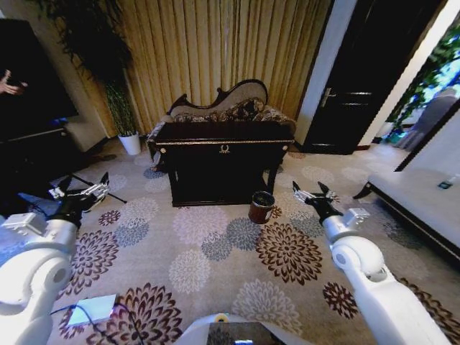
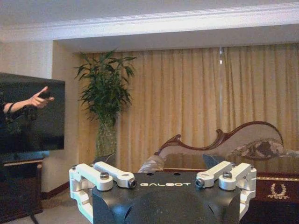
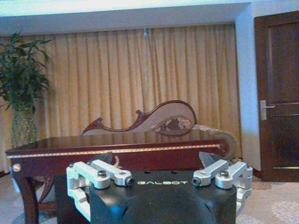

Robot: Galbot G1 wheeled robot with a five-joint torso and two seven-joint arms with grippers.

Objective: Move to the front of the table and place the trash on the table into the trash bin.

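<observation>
Head view: you're parked well back from the dark wooden surface (image 1: 224, 147), so nothing's reachable.
Trash: none to be seen on top.
Trash bin (image 1: 261, 207): on the carpet by its front right corner.
Left tool (image 1: 85, 188): spread open, empty.
Right tool (image 1: 314, 192): spread open, empty.

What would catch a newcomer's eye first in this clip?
The dark table with gold trim stands mid-room in front of a carved sofa and gold curtains. The small trash bin sits by its front right corner. The left gripper and right gripper hover open on either side.
</observation>
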